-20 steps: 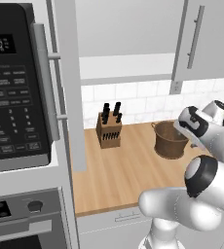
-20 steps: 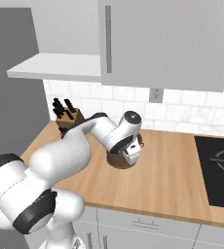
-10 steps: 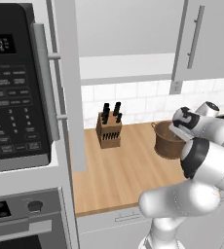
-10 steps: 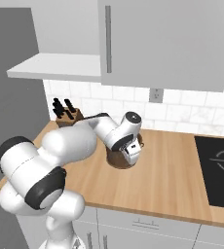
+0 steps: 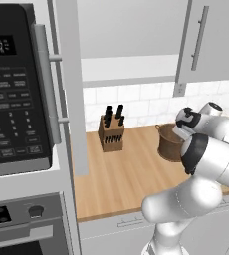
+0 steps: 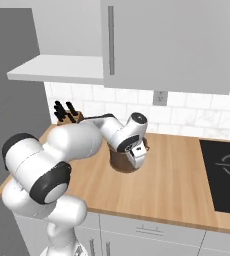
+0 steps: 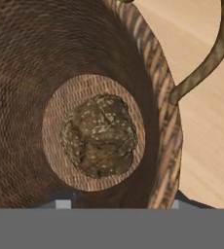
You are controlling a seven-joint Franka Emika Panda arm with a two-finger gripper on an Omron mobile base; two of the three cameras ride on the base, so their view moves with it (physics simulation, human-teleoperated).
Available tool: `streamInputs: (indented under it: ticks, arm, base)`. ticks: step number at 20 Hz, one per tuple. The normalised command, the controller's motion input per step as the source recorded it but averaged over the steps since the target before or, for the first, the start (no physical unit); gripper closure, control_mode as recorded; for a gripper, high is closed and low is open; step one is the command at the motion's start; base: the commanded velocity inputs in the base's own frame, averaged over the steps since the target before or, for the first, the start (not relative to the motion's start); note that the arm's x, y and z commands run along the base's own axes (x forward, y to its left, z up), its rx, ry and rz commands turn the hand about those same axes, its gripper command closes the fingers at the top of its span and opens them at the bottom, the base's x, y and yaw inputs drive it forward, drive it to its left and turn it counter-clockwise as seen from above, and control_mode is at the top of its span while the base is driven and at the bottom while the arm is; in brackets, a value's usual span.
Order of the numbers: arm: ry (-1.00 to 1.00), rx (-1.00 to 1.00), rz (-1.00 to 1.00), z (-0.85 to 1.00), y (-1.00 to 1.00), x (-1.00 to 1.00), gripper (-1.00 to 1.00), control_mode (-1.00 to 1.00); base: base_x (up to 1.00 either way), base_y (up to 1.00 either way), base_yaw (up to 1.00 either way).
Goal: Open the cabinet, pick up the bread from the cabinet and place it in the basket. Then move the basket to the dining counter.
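You're looking straight down the hand view into the basket [image 7: 148,87], and the bread [image 7: 99,135] lies at the centre of the frame, flat on the round woven floor, touching no wall. So the loading step looks done; what's left, by my reading, is carrying the basket over to the dining counter.

In the right base view the pincer [image 6: 137,156] hangs over the right side of the basket's mouth, low at the rim. You can't tell from these pictures whether its fingers are spread or pressed together, or whether they straddle the wall; nothing shows clearly pinched between them.

Think about how this will handle. The weave looks stiff enough to keep its shape, and a basket with one small lump inside should be light, but the ribbed rim could slip or twist under a narrow pinch. The looped handle [image 7: 209,58], upper right of the hand view, is thin and may swing. I'd take the rim wall beside it, one finger in, one out, and lift level so the bread doesn't roll.

Farther back on the worktop [image 5: 121,174] stands the knife block [image 5: 111,132], well apart from the basket. Above, at the upper right of the left base view, the cabinet [image 5: 211,40] shows its door and bar handle.
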Motion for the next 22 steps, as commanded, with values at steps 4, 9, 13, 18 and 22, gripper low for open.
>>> streamInputs:
  ticks: [4,9,13,18,22]
  arm:
    - [0.04,0.00,0.00,-0.35,0.12,-0.18,1.00,-1.00]
    - [0.04,0.00,0.00,-0.14,0.03,-0.20,1.00,-1.00]
    - [-0.09,-0.02,0.00,0.64,0.34,-0.62,1.00,-1.00]
    - [-0.06,-0.04,0.04,0.64,0.52,-0.66,1.00,-1.00]
    - [-0.07,-0.07,0.06,0.67,0.46,-0.96,1.00,-1.00]
  base:
    - [0.00,0.00,0.00]
    - [0.00,0.00,0.00]
    - [0.00,0.00,0.00]
    - [0.00,0.00,0.00]
    - [0.00,0.00,0.00]
